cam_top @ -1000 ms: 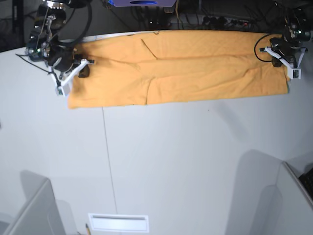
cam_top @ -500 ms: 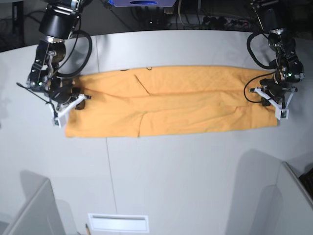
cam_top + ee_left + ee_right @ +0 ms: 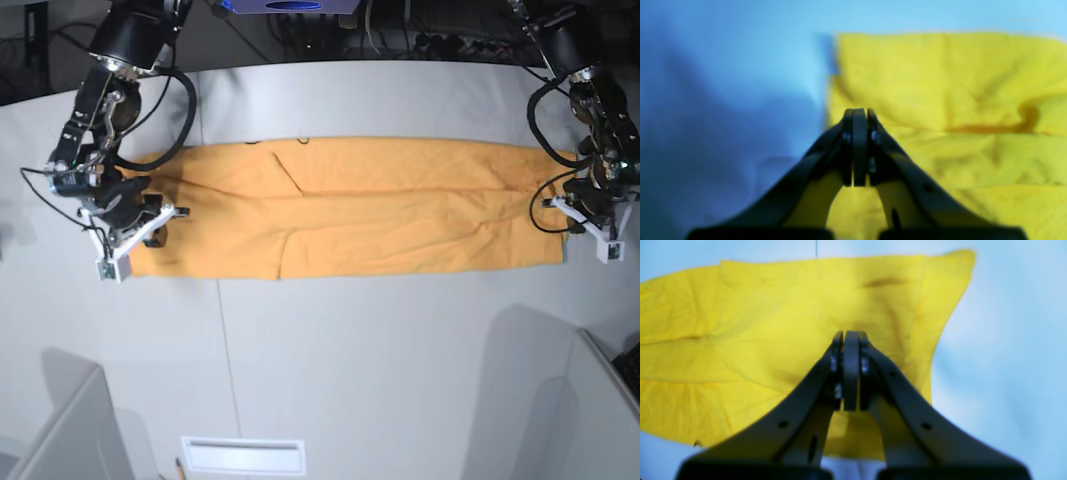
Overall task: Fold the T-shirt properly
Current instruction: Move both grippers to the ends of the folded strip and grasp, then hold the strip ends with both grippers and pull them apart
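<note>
The T-shirt (image 3: 350,210) lies flat as a long light-orange band across the far half of the white table, with a lengthwise fold line along its middle. My right gripper (image 3: 108,266) hovers at the band's left end, pointing toward the table's front. In the right wrist view this gripper (image 3: 850,336) is shut over the T-shirt (image 3: 773,323), and no cloth shows between its fingers. My left gripper (image 3: 605,248) is at the band's right end. The left wrist view shows it (image 3: 858,115) shut above the edge of the T-shirt (image 3: 940,83).
A thin seam (image 3: 225,370) runs down the table (image 3: 380,360) toward the front. Grey partitions stand at the near-left corner (image 3: 70,430) and the near-right corner (image 3: 560,400). A white slotted plate (image 3: 240,455) sits at the front edge. Cables and equipment line the back.
The T-shirt slid from the table's far edge toward the front, then stayed put. Both shut grippers have since moved frontward, still over its two ends.
</note>
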Available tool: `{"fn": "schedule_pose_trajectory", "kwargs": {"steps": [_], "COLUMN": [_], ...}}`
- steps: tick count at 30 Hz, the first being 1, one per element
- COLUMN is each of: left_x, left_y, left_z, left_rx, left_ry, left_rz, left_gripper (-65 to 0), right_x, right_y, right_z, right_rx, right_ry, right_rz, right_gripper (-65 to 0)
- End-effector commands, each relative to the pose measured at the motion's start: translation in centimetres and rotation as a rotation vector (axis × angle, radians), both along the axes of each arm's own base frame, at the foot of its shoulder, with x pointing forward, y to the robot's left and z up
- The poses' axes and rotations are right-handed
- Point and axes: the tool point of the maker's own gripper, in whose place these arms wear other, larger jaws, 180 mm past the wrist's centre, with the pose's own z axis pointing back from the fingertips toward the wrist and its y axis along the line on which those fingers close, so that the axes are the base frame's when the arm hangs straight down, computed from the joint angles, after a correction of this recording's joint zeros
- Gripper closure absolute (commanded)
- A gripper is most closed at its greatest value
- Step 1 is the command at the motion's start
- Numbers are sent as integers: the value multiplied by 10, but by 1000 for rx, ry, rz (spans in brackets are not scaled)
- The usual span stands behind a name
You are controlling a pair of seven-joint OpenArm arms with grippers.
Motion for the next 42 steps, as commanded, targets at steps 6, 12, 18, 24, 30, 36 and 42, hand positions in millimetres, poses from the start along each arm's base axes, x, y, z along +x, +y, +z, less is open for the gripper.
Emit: {"fn": "schedule_pose_trajectory", "kwargs": {"steps": [6,12,18,24,30,36,42], "left_x": [-11,-44,-50,-40,-19,-24,-16], "left_y": [27,57,55,38,8,2,-25], "left_z": [72,70,29,0,-26,-52,-68], "left_rx": [170,186,-14,-212,-283,-358,-390], "left_ry": [-101,-77,-69,-103,-102,-64,-1], "left_rz": [-67,-11,26,38,-29,5,-66], "left_gripper": [0,0,-545,-650,-607,-607,-566], "right_x": [1,-15,-20,-26,-31,-38,-37], "right_y": [18,29,32,36,36,36,39], "right_z": [43,30,25,21,17,11,13], "right_rx": [0,31,41,21,21,21,28], "right_ry": [-107,-63,-47,-41,-28,-9,-15], "right_rz": [26,25,27,79,80,81,80], "right_gripper": [0,0,0,0,0,0,0]}}
